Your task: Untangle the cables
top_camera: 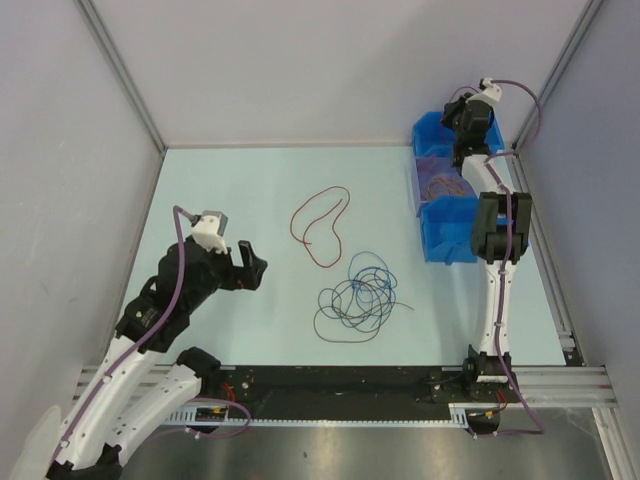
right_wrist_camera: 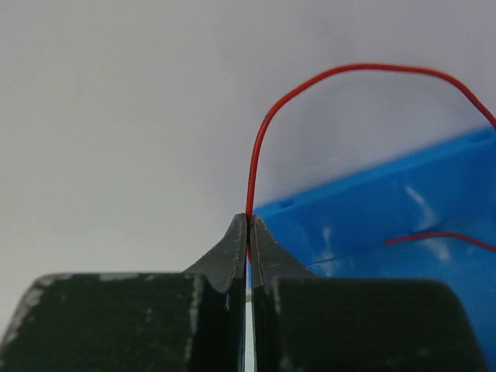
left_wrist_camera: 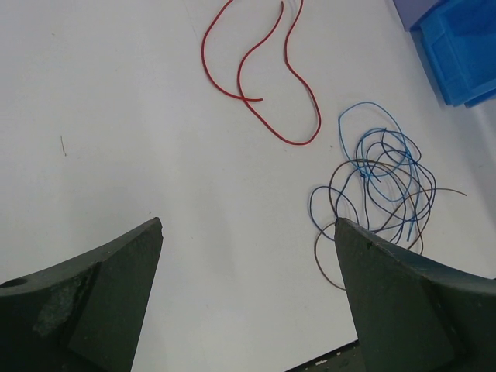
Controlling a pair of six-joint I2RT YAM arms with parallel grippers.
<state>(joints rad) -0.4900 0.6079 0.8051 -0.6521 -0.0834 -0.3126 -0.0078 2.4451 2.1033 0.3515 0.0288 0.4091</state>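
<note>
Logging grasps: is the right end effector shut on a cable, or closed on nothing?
Shut on a cable. The right end effector has its tips pressed together, pinching a thin red cable, with the blue bin behind.

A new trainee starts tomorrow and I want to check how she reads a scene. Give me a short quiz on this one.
1. True or false: the left tool is shut.
2. What does the right tool pinch? A) a blue cable B) a red wire C) nothing
3. Fill in: the blue and dark cables lie ___ together on the table.
Key: 1 false; 2 B; 3 tangled.
</note>
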